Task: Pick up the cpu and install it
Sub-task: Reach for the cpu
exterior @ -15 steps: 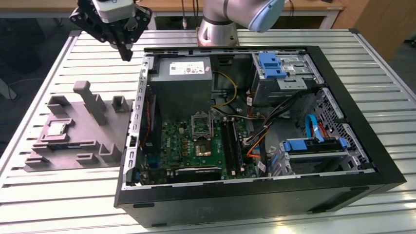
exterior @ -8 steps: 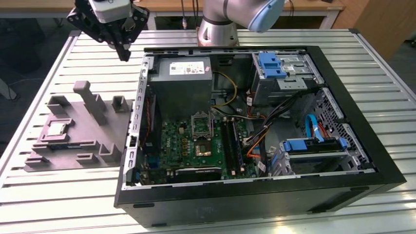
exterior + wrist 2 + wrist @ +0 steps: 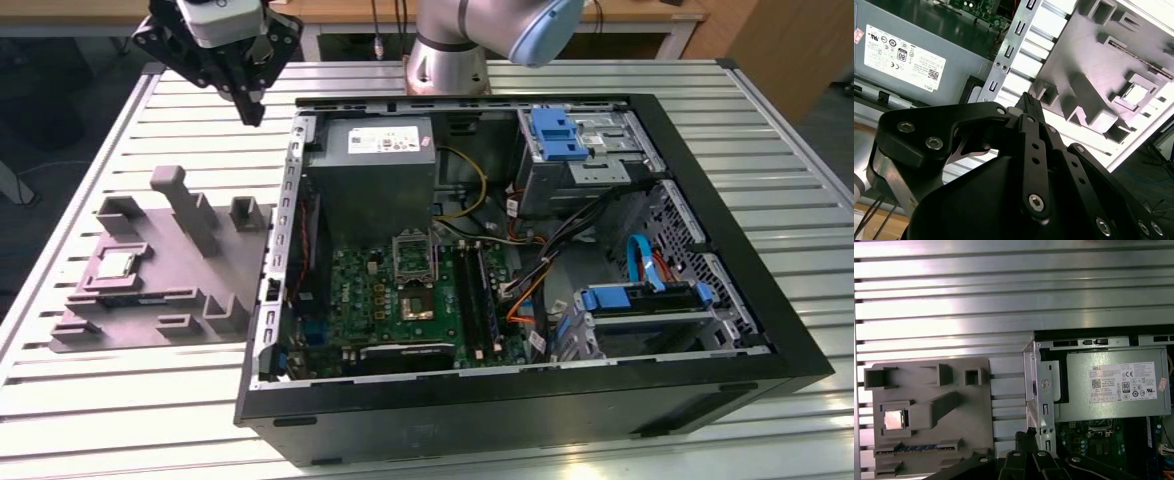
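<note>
One table (image 3: 120, 430): slatted metal that carries everything. We see bare slats under the gripper in the upper left of the exterior view.
Computer case (image 3: 534, 415): open, taking the centre and right. Its left wall rises just right of the gripper, and the motherboard (image 3: 374, 290) lies inside.
Tray (image 3: 167, 262): grey and moulded, at middle left, just beside the case wall. Upright posts stand on its upper part, between the gripper and the cpu's pocket.
Gripper (image 3: 250, 112): fingers together and holding nothing. It hangs above the table beyond the tray's upper right corner.
Cpu (image 3: 114, 263): a silvery square seated flat in a tray pocket, down and left of the gripper and well apart. Being square, we judge it has no long axis. Its edges run with the tray's, and it lies open from above.
</note>
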{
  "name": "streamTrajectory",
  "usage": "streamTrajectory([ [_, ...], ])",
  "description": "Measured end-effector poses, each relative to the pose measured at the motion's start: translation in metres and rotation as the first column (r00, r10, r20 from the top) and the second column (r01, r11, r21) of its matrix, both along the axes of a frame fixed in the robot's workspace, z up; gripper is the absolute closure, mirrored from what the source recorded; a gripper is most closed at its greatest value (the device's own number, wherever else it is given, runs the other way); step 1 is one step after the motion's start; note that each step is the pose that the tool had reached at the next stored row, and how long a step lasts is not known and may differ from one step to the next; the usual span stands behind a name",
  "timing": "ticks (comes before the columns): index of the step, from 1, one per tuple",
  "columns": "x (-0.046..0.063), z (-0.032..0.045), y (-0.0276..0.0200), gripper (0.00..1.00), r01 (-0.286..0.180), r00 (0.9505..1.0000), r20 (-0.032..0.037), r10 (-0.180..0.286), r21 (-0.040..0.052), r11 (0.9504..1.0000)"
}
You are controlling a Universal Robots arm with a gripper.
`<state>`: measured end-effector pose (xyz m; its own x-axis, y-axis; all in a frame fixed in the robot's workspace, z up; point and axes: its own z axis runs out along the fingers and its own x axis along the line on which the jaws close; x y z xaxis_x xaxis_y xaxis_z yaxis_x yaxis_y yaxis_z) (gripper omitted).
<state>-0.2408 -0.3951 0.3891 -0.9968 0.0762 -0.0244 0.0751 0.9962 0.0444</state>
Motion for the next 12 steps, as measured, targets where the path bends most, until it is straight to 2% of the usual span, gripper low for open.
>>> streamTrajectory([
  [12,-0.0036,-0.0003,0.0,0.89,0.0,1.0,-0.0001,0.0,0.0,1.0],
])
